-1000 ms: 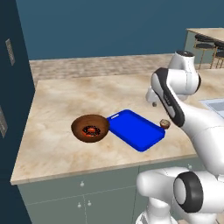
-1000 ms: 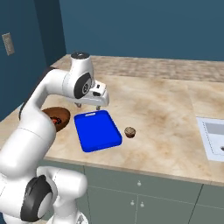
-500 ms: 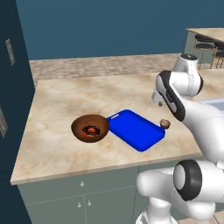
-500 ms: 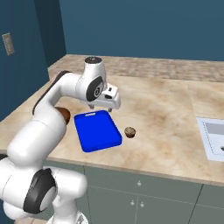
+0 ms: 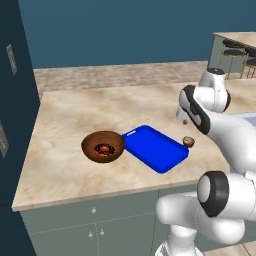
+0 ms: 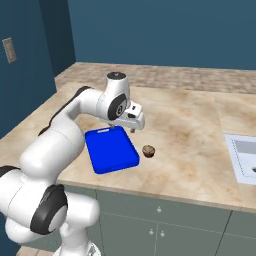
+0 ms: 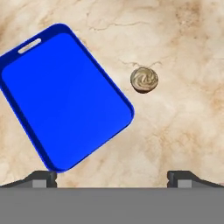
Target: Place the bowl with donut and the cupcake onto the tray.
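Looks like it's lining up on the tiny brown cupcake with the pale tan top (image 7: 145, 79), upper middle of the hand view just beside the empty flat bright blue tray (image 7: 61, 105); gripper (image 6: 134, 129) wide open and empty, so next it needs to drop down and centre over it.

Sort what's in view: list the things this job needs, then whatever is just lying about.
Job: bowl with donut inside; cupcake on the counter beside the tray.

Just about: sink, stools, wall plate.
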You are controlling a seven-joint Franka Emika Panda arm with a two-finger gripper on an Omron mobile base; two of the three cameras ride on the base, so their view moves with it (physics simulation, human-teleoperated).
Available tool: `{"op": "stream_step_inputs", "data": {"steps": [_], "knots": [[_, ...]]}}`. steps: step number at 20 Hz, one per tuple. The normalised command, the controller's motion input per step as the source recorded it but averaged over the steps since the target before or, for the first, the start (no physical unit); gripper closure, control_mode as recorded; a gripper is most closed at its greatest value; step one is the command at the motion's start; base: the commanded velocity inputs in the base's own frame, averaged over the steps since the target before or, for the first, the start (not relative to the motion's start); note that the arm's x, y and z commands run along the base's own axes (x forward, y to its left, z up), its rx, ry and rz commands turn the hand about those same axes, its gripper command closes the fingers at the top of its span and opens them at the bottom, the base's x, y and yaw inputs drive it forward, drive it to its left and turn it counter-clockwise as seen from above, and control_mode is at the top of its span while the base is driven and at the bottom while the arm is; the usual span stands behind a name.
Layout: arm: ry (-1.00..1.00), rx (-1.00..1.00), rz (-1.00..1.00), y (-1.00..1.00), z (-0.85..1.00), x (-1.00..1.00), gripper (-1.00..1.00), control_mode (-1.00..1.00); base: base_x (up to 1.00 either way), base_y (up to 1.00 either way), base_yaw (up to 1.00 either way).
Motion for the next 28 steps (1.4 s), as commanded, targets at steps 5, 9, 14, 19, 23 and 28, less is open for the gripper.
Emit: {"op": "stream_step_inputs", "data": {"steps": [5, 9, 14, 19, 23, 28], "knots": [[0.03, 0.0, 0.0, -0.09, -0.36, 0.05, -1.0, -1.0, 0.0, 0.0, 0.0], [0.03, 0.0, -0.02, -0.1, -0.37, 0.12, -1.0, -1.0, 0.0, 0.0, 0.0], [0.0, -0.02, -0.01, -0.15, -0.32, 0.21, -1.0, -1.0, 0.0, 0.0, 0.0], [0.0, -0.03, -0.01, -0.18, -0.28, 0.26, -1.0, -1.0, 0.0, 0.0, 0.0], [0.0, -0.02, -0.01, -0.19, -0.3, 0.28, -1.0, -1.0, 0.0, 0.0, 0.0], [0.0, -0.01, 0.0, -0.18, -0.27, 0.24, -1.0, -1.0, 0.0, 0.0, 0.0]]}}
